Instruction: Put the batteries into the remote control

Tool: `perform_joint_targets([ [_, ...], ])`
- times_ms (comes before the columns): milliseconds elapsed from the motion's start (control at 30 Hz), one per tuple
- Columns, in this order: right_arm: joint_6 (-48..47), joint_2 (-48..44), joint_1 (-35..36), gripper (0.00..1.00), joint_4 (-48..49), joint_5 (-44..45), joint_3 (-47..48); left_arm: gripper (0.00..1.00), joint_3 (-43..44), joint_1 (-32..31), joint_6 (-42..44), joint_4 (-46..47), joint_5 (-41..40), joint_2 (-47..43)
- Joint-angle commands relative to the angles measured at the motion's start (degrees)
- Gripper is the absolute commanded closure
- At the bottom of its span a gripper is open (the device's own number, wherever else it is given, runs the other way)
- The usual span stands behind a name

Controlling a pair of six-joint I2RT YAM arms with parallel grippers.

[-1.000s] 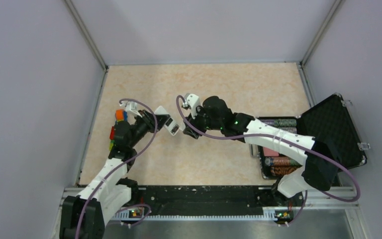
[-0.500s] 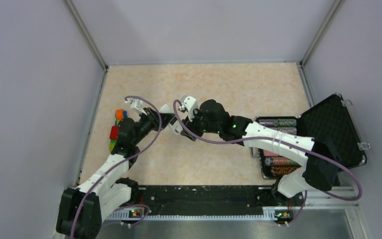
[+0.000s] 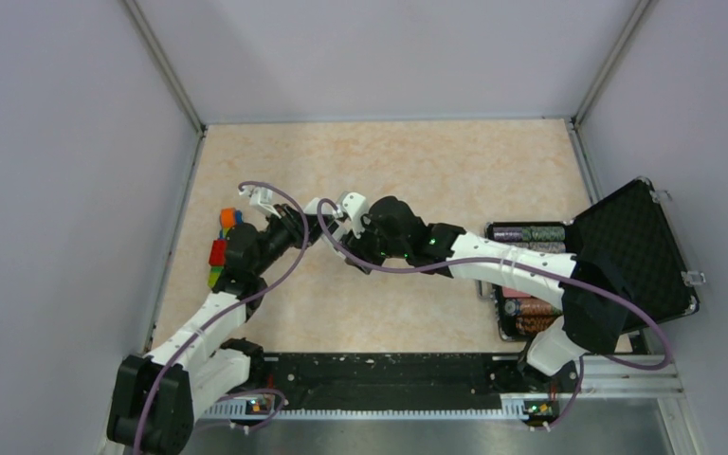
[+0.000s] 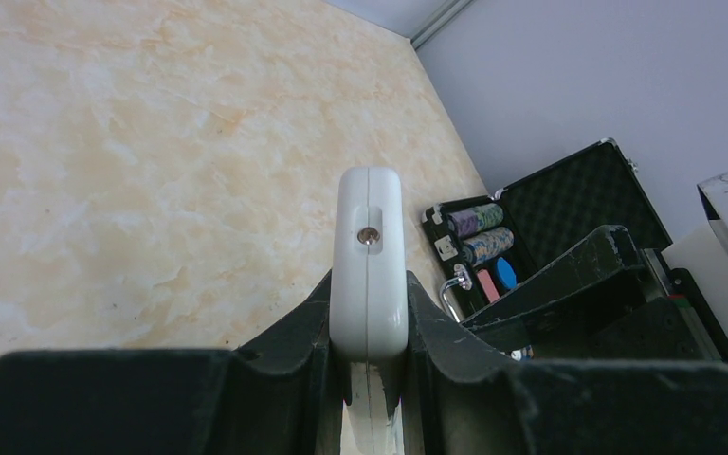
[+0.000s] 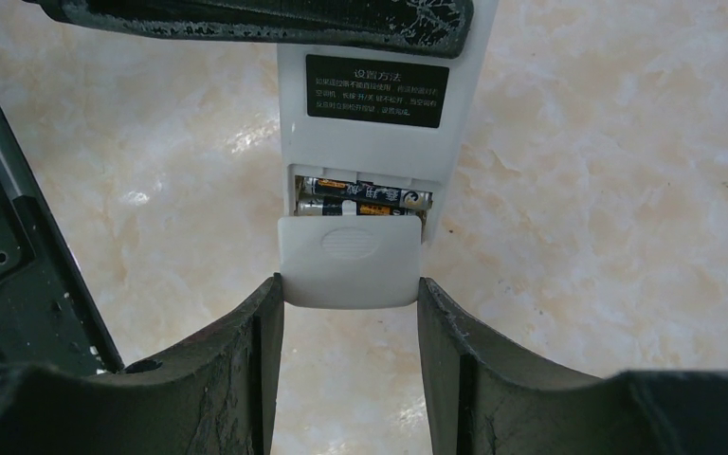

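Two batteries [image 5: 365, 197] in remote control [image 5: 370, 104], cover [image 5: 351, 261] half-open: right wrist view only.

A beige, marble-patterned desk [image 3: 436, 161] fills an enclosure of plain, pale lilac-grey walls: a back wall [image 3: 389, 57], a left wall [image 3: 57, 190] and a right wall [image 3: 711, 114]. Aluminium posts [image 3: 163, 66] run up the two far corners. A black rail [image 3: 389, 370] lines the near edge, with a grey metal strip [image 3: 417, 438] below it. The light is even and soft, with faint glare on the desk.
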Motion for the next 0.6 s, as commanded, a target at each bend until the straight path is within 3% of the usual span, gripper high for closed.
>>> perform_joint_targets([
  [0, -0.1, -0.1, 0.8, 0.64, 2.7, 0.3, 2.7, 1.00, 2.2, -0.2, 0.1, 3.4, -0.1, 0.2],
  [567, 0.4, 1.7, 0.8, 0.62, 1.9, 2.3, 5.7, 1.00, 2.6, -0.2, 1.9, 1.9, -1.0, 0.5],
])
